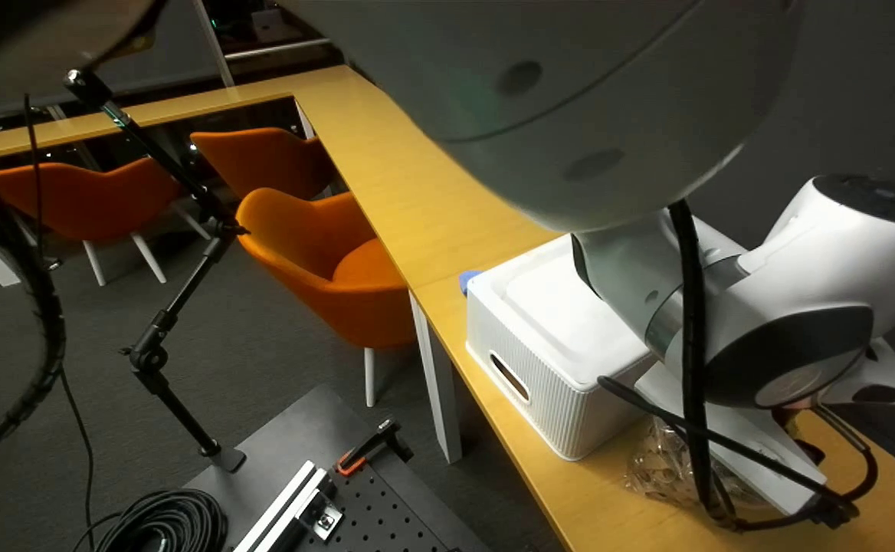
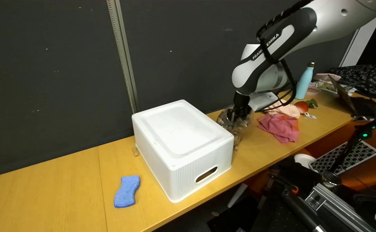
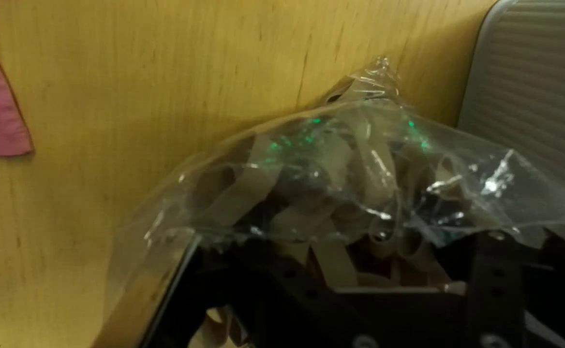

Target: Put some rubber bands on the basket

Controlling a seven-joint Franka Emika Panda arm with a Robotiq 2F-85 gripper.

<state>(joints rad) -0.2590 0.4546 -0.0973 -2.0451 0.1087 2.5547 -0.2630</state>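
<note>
The basket [image 2: 181, 135] is a white ribbed box with a closed flat top and an oval handle slot. It stands on the table in both exterior views, also here [image 1: 547, 322]. A clear plastic bag [image 2: 238, 130] of wide tan rubber bands [image 3: 333, 263] stands close beside it; the bag also shows here [image 1: 658, 464]. My gripper [image 3: 362, 241] points down inside the bag's mouth, fingers spread apart, with loose bands between and below them. It also shows dark in an exterior view [image 2: 238, 112]. The fingertips are partly hidden by bag and bands. One tan band [image 2: 135, 151] lies beside the basket.
A blue sponge [image 2: 127, 191] lies near the basket. A pink cloth [image 2: 279, 127], a red fruit-like object [image 2: 301, 107] and a light-blue bottle [image 2: 305, 81] are on the table past the gripper. A dark wall [image 2: 62, 80] runs along the table's back.
</note>
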